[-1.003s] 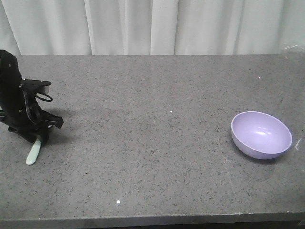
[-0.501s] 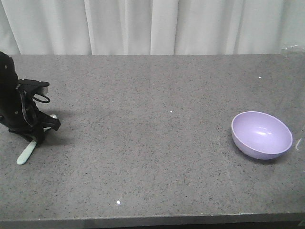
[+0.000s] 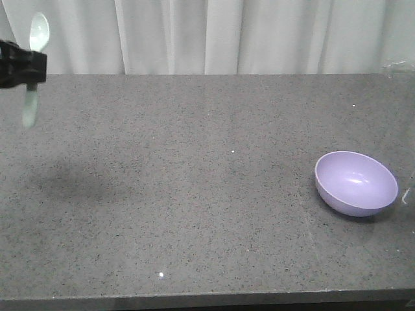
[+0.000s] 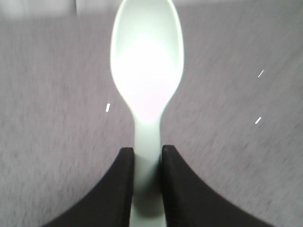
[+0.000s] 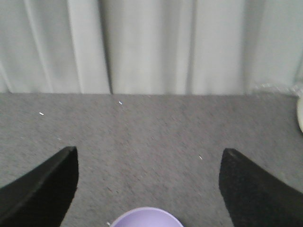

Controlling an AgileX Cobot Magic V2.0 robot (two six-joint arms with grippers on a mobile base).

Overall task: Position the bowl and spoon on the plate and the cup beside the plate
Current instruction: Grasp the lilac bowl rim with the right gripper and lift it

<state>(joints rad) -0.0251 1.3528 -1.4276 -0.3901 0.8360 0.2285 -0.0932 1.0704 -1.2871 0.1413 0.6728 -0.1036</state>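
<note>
My left gripper [image 3: 31,66] hangs high at the far left, shut on the handle of the pale mint-green spoon [image 3: 39,31], whose head points up while the handle end pokes out below. In the left wrist view the spoon [image 4: 147,61] stands out between the two black fingers, gripper [image 4: 147,151]. The lilac bowl [image 3: 355,183] sits empty on the table at the right. My right gripper [image 5: 149,150] is open high above the table, with the bowl's rim [image 5: 144,217] at the bottom of its wrist view. The plate and the cup are out of view.
The grey speckled table [image 3: 194,194] runs back to a white curtain [image 3: 207,35]. Its front edge lies along the bottom of the front view. A pale curved thing [image 5: 300,113] shows at the right edge of the right wrist view.
My left gripper has lifted the spoon off the table, from low at the left to high above it. The bowl has not moved.
</note>
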